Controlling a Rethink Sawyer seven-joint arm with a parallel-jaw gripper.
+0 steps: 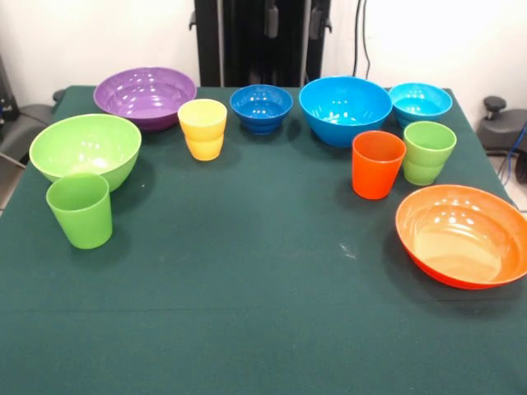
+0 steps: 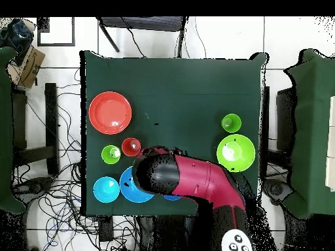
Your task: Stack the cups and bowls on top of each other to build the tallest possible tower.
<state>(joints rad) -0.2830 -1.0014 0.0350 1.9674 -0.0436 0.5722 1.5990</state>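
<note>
Stacking is not yet begun: every bowl and cup sits apart on the table (image 1: 247, 296), the large blue bowl (image 1: 345, 109) at its far edge, and my hand is empty, though whether it is open I cannot tell, so next I judge I must reach one bowl.

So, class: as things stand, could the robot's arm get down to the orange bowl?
Probably yes. The orange bowl sits open side up with bare cloth around most of it; only the orange cup and light green cup stand close. In the overhead view the arm hangs over the other bowls, well clear.
</note>
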